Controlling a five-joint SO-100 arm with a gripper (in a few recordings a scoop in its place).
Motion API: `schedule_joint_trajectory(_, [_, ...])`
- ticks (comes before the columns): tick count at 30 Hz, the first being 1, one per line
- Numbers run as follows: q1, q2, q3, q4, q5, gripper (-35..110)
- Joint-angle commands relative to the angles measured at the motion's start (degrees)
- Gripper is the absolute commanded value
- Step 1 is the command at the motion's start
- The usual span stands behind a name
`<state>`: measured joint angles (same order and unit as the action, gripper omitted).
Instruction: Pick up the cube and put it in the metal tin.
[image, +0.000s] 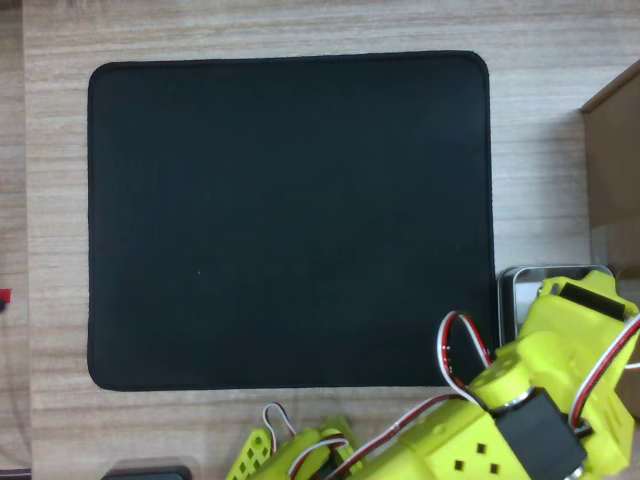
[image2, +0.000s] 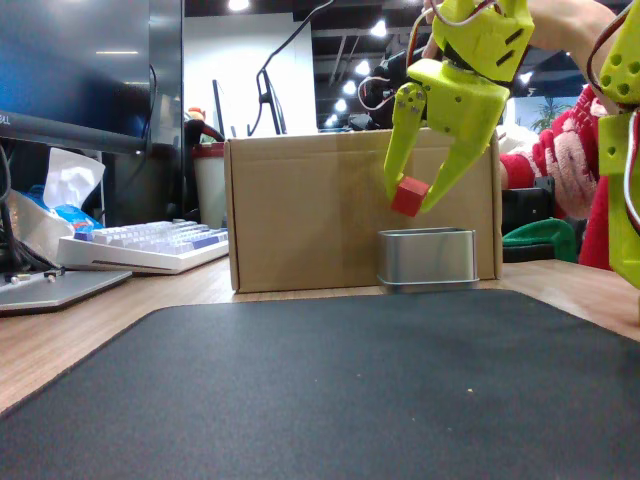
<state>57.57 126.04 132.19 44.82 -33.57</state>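
Note:
In the fixed view my yellow gripper (image2: 411, 201) hangs in front of the cardboard box, shut on the small red cube (image2: 408, 196) held between its fingertips. The cube is in the air, a short way above the open top of the metal tin (image2: 427, 259), over its left half. The silvery tin stands on the wooden table just beyond the mat's far edge. In the overhead view a corner of the tin (image: 508, 298) shows at the mat's right side, with the yellow arm (image: 560, 370) covering the rest of it and the cube.
A large black mat (image: 290, 220) covers most of the wooden table. The brown cardboard box (image2: 300, 210) stands right behind the tin. A keyboard (image2: 150, 245) and a monitor are at the left. A person's red sleeve (image2: 560, 150) shows at the right.

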Motion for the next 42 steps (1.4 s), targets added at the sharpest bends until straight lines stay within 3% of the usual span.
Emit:
schedule_joint_trajectory(1, [1.6, -0.1, -1.1, 0.4, -4.4, 0])
schedule_joint_trajectory(8, [3.4, -0.4, -0.8, 0.4, -15.6, 2])
schedule_joint_trajectory(13, [3.3, -0.2, 0.7, 0.0, -16.0, 26])
schedule_joint_trajectory(18, [3.0, 0.1, 1.0, -1.3, -14.8, 27])
schedule_joint_trajectory(28, [-1.8, 1.8, 1.4, -1.6, -5.8, 18])
schedule_joint_trajectory(42, [-21.3, 9.0, -0.1, -1.6, 20.5, 11])
